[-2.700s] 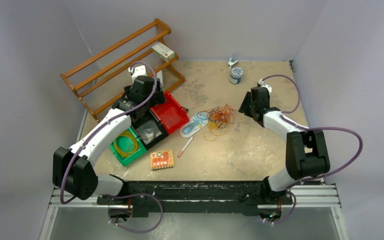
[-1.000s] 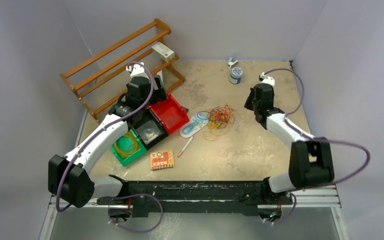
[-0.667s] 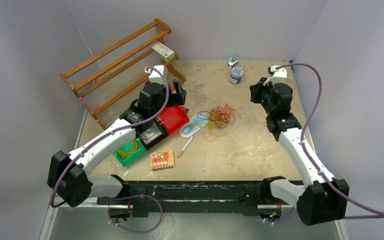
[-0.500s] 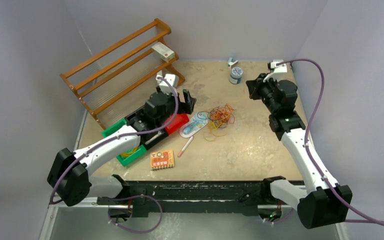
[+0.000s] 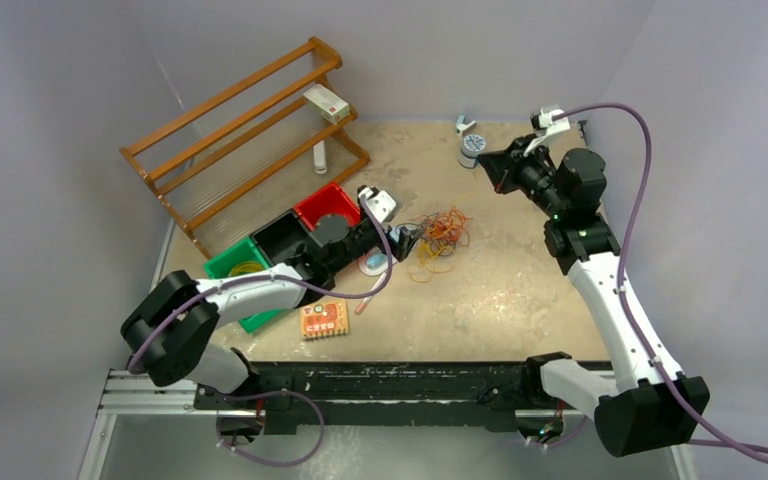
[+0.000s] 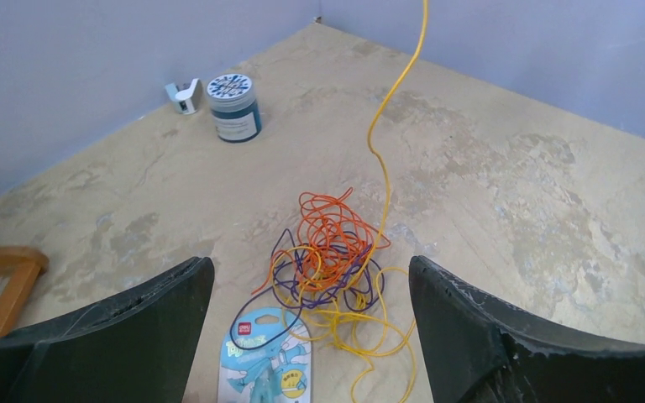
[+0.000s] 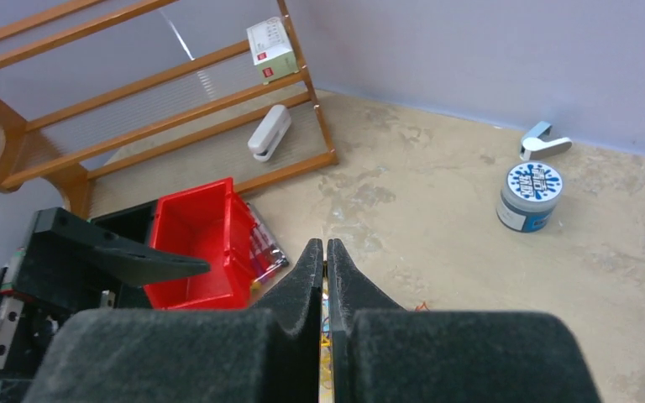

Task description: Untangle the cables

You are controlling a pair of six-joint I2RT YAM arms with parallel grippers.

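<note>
Two pincers: left pincer (image 6: 311, 270) gapes wide before the cables (image 6: 332, 241), right pincer (image 7: 325, 249) pinches one yellow cable (image 6: 384, 170).

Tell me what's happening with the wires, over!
Left gripper open, facing the cables. Right gripper shut on the yellow cable, strand up in the air. Rest tangled in one pile. Blue packet at its edge.

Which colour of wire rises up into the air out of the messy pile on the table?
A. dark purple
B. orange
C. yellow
C: in the left wrist view the yellow cable rises from the tangle and leaves the top of the picture, while the rest of the tangle lies on the table.
</note>
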